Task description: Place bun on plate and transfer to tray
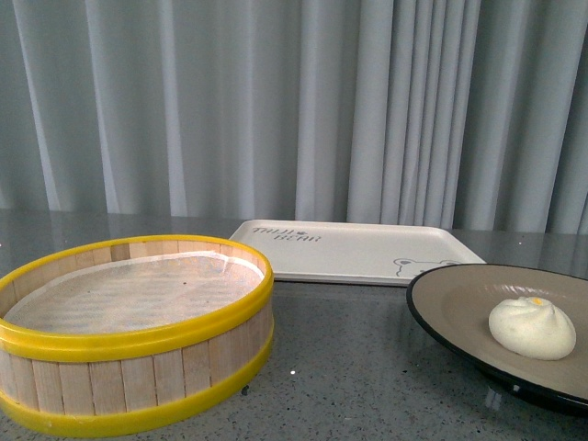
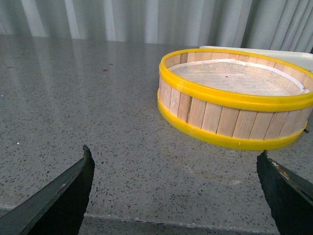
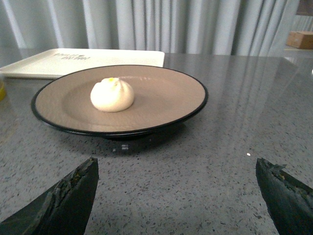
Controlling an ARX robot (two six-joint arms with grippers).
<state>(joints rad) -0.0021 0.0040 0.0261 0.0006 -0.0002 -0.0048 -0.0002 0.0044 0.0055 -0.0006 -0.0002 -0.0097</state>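
Observation:
The white pleated bun (image 1: 531, 327) (image 3: 112, 95) lies inside the tan, black-rimmed plate (image 1: 450, 299) (image 3: 161, 98) at the front right of the table. Behind it the cream tray (image 1: 349, 250) (image 3: 39, 63) with dark lettering lies flat and bare. My right gripper (image 3: 176, 169) is open, low over the table just short of the plate, nothing between its fingers. My left gripper (image 2: 175, 161) is open too, over bare tabletop, apart from the steamer basket. Neither arm shows in the front view.
A yellow-rimmed wooden steamer basket (image 1: 138, 331) (image 2: 234, 93) lined with white paper stands at the front left, beside the plate and in front of the tray. Grey curtains (image 1: 294, 101) hang behind the speckled grey table (image 1: 349, 367). A brown box (image 3: 302, 39) sits far off.

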